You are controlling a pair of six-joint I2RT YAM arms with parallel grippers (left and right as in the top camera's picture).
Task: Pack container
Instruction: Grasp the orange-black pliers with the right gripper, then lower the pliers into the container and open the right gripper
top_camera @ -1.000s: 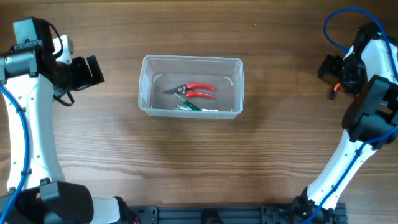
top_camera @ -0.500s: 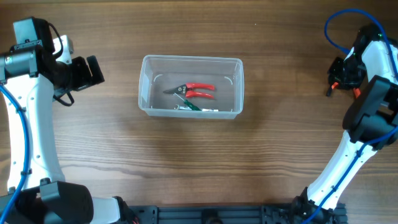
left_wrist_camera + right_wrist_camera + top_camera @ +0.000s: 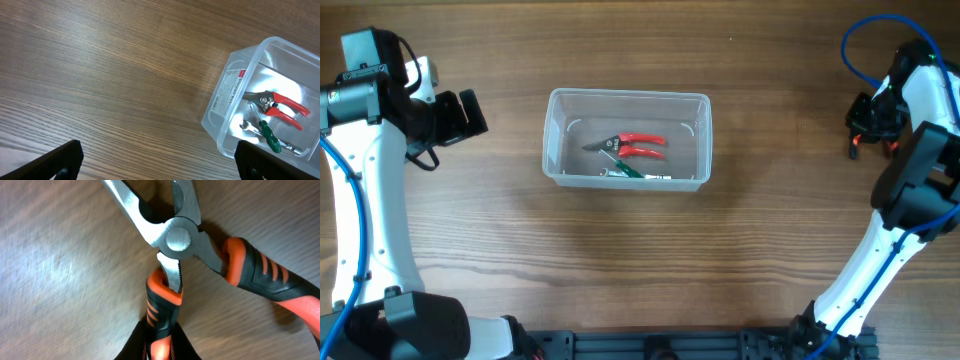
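The clear container point(image 3: 552, 140) stands mid-table and holds red-handled pliers point(image 3: 635, 146) and a green-handled tool point(image 3: 620, 168). The left wrist view shows the container point(image 3: 225, 100) at the right with the red pliers point(image 3: 280, 104) inside. My left gripper point(image 3: 460, 115) hovers left of the container, open and empty point(image 3: 157, 167). At the far right edge of the table my right gripper point(image 3: 860, 125) is shut point(image 3: 159, 340) on one handle of orange-and-black pliers point(image 3: 177, 237). These pliers lie on the wood with their jaws and handles spread.
Bare wood surrounds the container on all sides. A white label point(image 3: 229, 90) is stuck on the container's left wall. The right arm's blue cable point(image 3: 865, 30) loops above the far right corner.
My right gripper has gone from wide open to shut on the handle of the orange-and-black pliers. The left arm and the container have not moved.
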